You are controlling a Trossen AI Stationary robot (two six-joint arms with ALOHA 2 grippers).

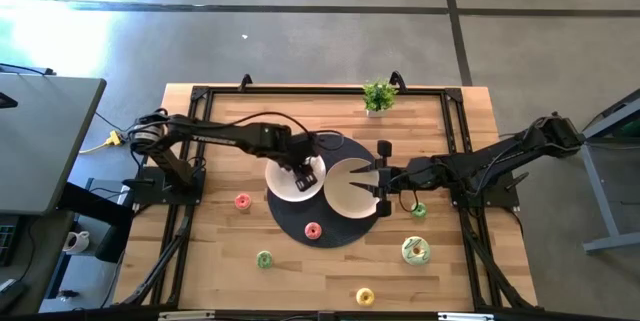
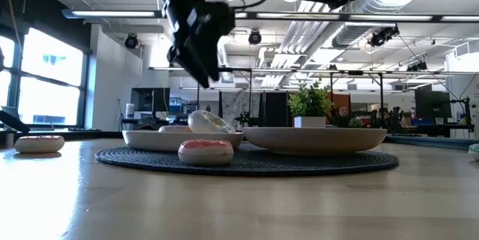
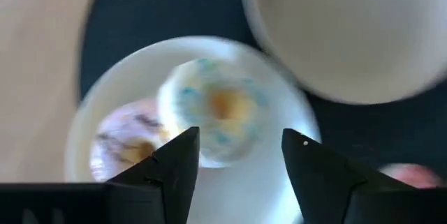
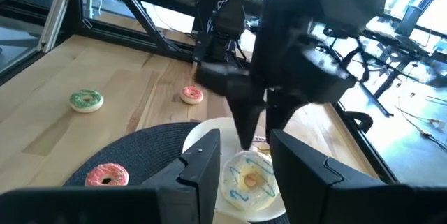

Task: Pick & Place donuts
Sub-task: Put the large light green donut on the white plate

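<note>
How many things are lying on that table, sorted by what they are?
Donuts: 8
White plates: 2
Dark round mat: 1
Small potted plant: 1
Total: 12

Two dark arms, thin jointed links. Left arm (image 1: 215,133): white letters on side, black cable looping over it. Grippers: flat black pointed fingers (image 3: 174,165).
</note>
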